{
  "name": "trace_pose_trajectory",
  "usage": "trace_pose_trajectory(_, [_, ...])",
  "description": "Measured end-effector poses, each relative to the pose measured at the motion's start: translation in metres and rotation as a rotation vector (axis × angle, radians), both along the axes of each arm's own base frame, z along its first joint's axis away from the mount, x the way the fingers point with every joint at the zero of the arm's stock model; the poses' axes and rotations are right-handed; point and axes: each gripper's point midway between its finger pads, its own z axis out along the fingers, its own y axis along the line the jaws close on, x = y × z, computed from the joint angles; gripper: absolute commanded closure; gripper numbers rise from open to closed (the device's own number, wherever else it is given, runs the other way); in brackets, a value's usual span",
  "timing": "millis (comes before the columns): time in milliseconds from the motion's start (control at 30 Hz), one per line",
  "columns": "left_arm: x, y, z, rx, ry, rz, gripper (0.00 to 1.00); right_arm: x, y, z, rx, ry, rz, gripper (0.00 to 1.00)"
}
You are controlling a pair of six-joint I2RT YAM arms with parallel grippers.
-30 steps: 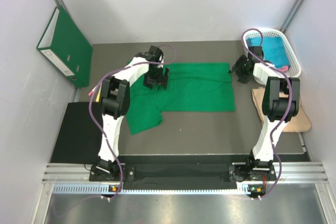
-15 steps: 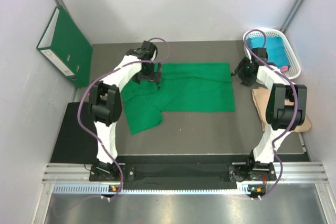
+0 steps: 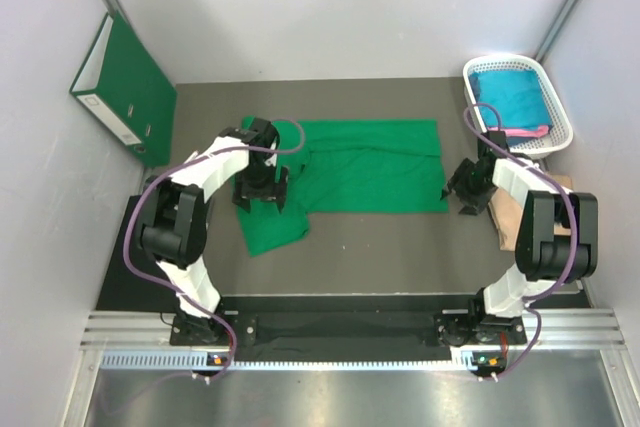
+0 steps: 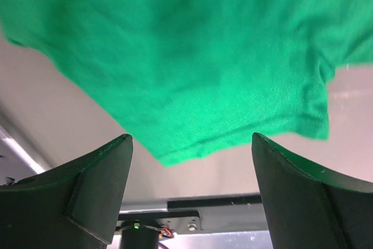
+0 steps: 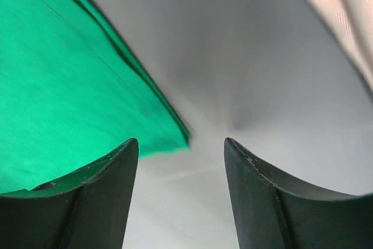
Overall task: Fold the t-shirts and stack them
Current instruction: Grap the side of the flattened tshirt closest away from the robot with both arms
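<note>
A bright green t-shirt (image 3: 370,165) lies spread on the grey table, partly folded, with a flap hanging toward the near left (image 3: 272,229). My left gripper (image 3: 260,193) hovers open over that left part; the cloth's near edge (image 4: 192,103) shows above its fingers. My right gripper (image 3: 468,190) is open and empty just off the shirt's near right corner (image 5: 175,138). A teal shirt (image 3: 508,97) and a pink one (image 3: 528,131) lie in the white basket.
A white basket (image 3: 560,107) stands at the back right. A folded tan cloth (image 3: 560,232) lies by the right arm. A dark green binder (image 3: 125,87) leans on the left wall. A black mat (image 3: 140,247) covers the near left.
Both grippers have moved from the shirt's far edge toward me. The left now hangs over the near left flap, the right beside the near right corner. The shirt lies unchanged.
</note>
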Motion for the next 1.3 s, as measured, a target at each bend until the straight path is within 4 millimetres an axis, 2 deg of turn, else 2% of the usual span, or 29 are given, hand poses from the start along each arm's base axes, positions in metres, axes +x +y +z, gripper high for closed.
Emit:
trace_pose_trajectory(100, [-0.016,-0.004,-0.002,-0.041,0.033,0.006,0.13,-0.020,0.003,-0.005,0.010,0.037,0.002,0.44])
trace_pose_trajectory(133, [-0.020,-0.005,-0.003,-0.053,0.040,0.012,0.13,-0.023,0.004,-0.007,0.014,0.043,0.003,0.50])
trace_pose_trajectory(267, [-0.030,-0.008,-0.006,-0.078,0.053,0.039,0.12,-0.031,0.009,-0.016,0.041,0.058,0.010,0.58])
trace_pose_trajectory(367, [-0.030,-0.007,-0.008,-0.085,0.046,0.067,0.12,-0.026,0.015,-0.016,0.059,0.038,0.019,0.60])
trace_pose_trajectory(533, [-0.028,-0.001,-0.003,-0.117,0.013,0.150,0.11,-0.004,0.021,-0.015,0.073,-0.044,0.024,0.64])
trace_pose_trajectory(600, [-0.029,0.003,0.001,-0.134,0.000,0.191,0.11,0.002,0.021,-0.015,0.072,-0.076,0.028,0.75])
trace_pose_trajectory(633, [-0.030,0.004,0.003,-0.144,-0.003,0.207,0.12,0.005,0.021,-0.016,0.070,-0.091,0.030,0.87])
trace_pose_trajectory(733, [-0.032,0.006,0.010,-0.172,-0.030,0.246,0.13,0.009,0.021,-0.018,0.067,-0.122,0.039,0.98])
trace_pose_trajectory(867, [-0.050,0.009,0.010,-0.175,-0.041,0.257,0.21,0.008,0.021,-0.019,0.061,-0.169,0.051,1.00])
trace_pose_trajectory(1067, [-0.089,0.013,0.005,-0.164,-0.018,0.276,0.24,0.006,0.023,-0.018,0.066,-0.205,0.070,1.00])
trace_pose_trajectory(1200, [-0.087,0.012,0.014,-0.206,-0.053,0.363,0.25,0.005,0.024,-0.018,0.069,-0.208,0.080,1.00])
trace_pose_trajectory(1300, [-0.091,0.009,0.009,-0.246,-0.036,0.442,0.28,0.004,0.025,-0.018,0.072,-0.208,0.088,1.00])
